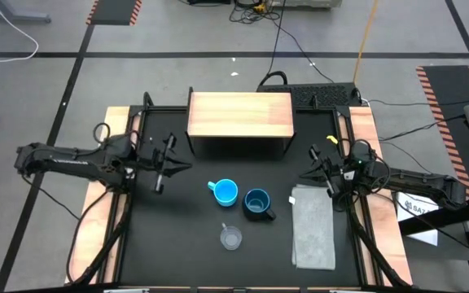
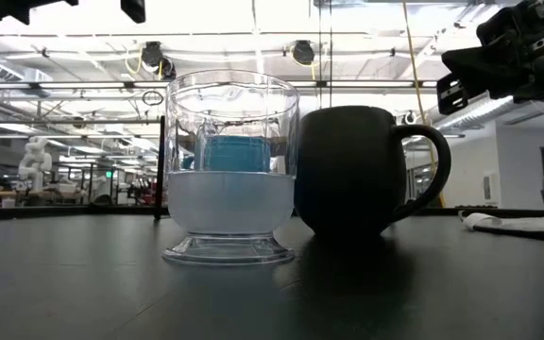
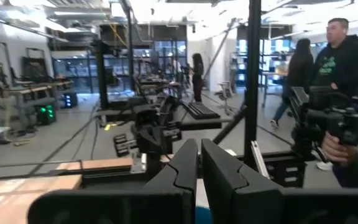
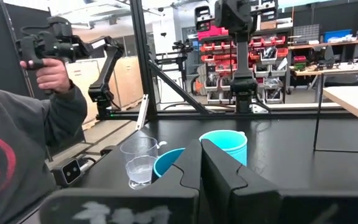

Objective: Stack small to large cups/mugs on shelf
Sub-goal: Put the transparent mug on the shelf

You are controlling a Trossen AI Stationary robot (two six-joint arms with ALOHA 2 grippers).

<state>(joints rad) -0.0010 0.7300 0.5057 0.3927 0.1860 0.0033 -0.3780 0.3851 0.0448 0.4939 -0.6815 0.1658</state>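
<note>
On the black surface (image 1: pixel 177 244), three cups are grouped in front of the low shelf with a light wooden top on a black metal frame (image 1: pixel 238 116): a medium light-blue handled mug (image 1: pixel 225 191), a dark navy handled mug (image 1: pixel 257 203) just beside it, and a tiny clear plastic cup (image 1: pixel 231 237) nearer the front edge. None has been placed on the shelf yet, so the task is judged to be at its start. The left gripper (image 1: pixel 159 168) is held above the surface to the left of the cups, and the right gripper (image 1: pixel 320 171) to their right, beside a grey folded cloth (image 1: pixel 313 228); both are seen with fingers brought together and nothing held. Because the two mugs stand so close, one could be knocked or dragged when the other is grasped. The clear cup is judged light and slippery, so it could be tipped or squeezed out of a closing gripper. A person's hand on the handle of a control arm (image 4: pixel 47 46) is seen beyond the surface.
</note>
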